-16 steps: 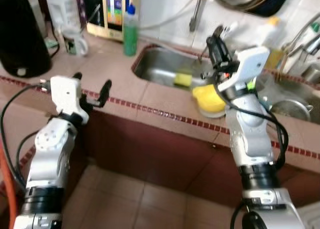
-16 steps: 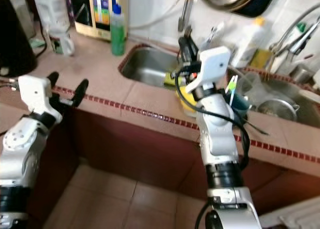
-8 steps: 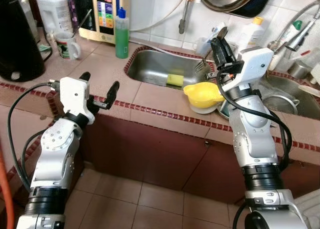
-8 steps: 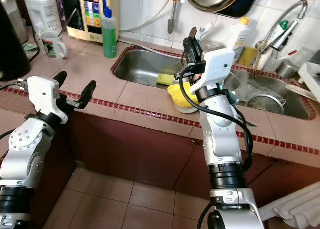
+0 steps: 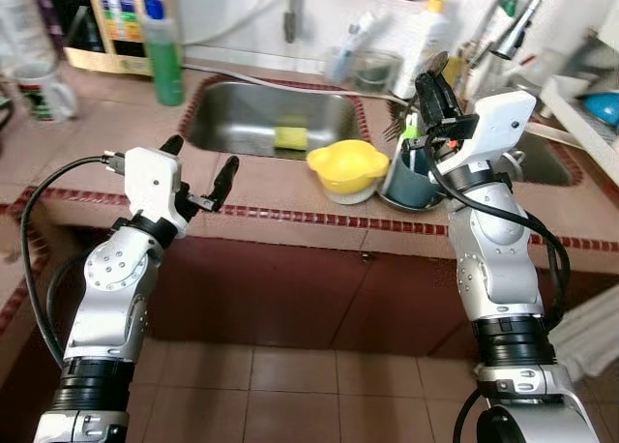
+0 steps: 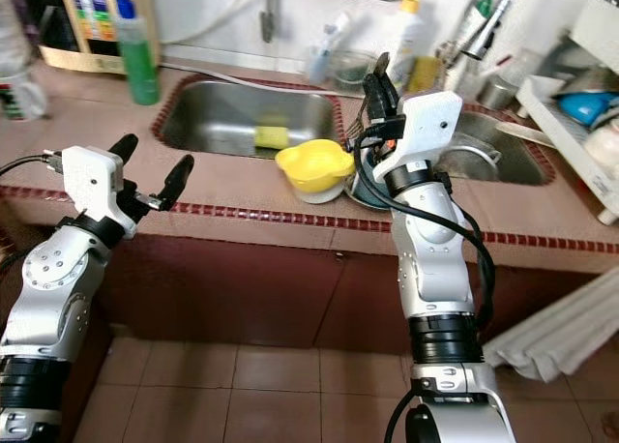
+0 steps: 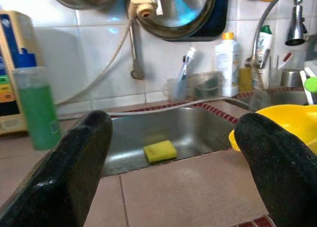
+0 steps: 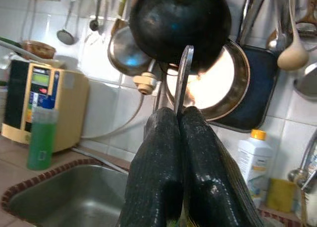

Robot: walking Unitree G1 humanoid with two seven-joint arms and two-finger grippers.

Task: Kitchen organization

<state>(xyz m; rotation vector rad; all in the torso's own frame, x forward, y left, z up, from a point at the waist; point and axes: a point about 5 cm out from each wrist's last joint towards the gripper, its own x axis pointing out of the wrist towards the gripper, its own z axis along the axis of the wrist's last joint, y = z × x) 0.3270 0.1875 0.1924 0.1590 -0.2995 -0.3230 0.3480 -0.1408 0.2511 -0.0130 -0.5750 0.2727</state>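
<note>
My right gripper [image 5: 432,83] is raised over the counter behind a teal cup [image 5: 410,178]. It is shut on a thin metal utensil [image 8: 183,76] whose handle sticks up past the fingertips. A yellow bowl [image 5: 345,163] sits upright on another dish beside the cup. My left gripper [image 5: 198,162] hovers open over the counter's front edge, holding nothing. Between its fingers [image 7: 74,172] I see a yellow sponge [image 7: 160,150] lying in the steel sink [image 5: 242,114].
A green soap bottle [image 5: 163,43] and a mug [image 5: 41,95] stand at the back left. Bottles, cups and a faucet [image 5: 517,22] crowd the back wall. A second basin and a dish rack [image 5: 590,109] lie at the right. Pans hang on the wall [image 8: 233,83].
The camera has swung right and steadied, so the counter and sink now sit further left. Both arms have swung with the camera; the right gripper keeps the utensil.
</note>
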